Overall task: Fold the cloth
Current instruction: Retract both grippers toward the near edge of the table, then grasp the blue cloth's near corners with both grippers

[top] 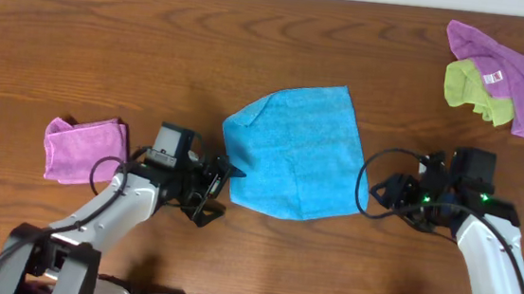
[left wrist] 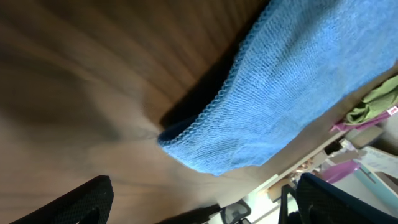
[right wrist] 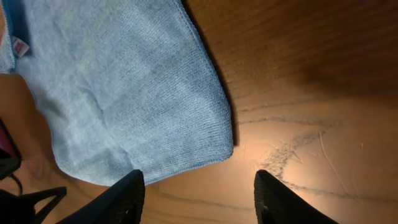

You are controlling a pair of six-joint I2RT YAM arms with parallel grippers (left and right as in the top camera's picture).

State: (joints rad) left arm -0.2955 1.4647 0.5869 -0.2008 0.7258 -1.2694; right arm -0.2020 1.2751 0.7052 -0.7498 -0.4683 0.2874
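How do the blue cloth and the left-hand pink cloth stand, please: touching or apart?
Apart. The overhead view shows bare table between the blue cloth and the pink cloth.

No legible txt; small tag on cloth unreadable.

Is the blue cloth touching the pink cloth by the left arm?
No, the blue cloth and that pink cloth lie clearly apart.
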